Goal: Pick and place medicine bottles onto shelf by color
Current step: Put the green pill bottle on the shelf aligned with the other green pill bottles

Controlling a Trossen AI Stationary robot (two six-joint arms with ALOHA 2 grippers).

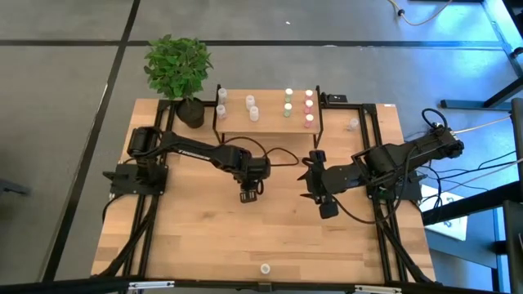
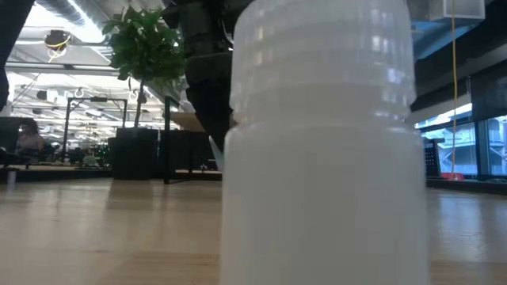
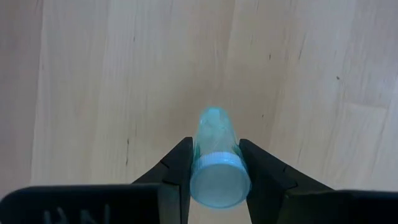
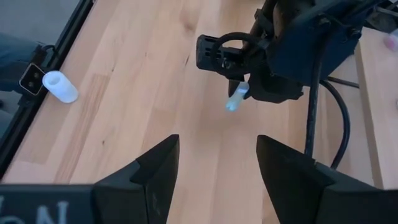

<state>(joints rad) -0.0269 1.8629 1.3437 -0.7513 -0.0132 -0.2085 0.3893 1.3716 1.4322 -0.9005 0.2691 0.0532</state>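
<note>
While the overhead camera shows both arms meeting near mid-table, the left wrist camera shows what the left gripper carries: its two dark fingers pinch a small clear bottle with a pale cap, held above bare wood. From above, that gripper hangs just in front of the shelf, where white-capped bottles stand on one side and green and pink ones on the other. The right gripper waits beside it, fingers spread and holding nothing. Its wrist camera looks across at the left gripper and its bottle, and at a white bottle standing by the table edge. At table height, one white bottle fills the whole height of the frame, a potted plant behind.
</note>
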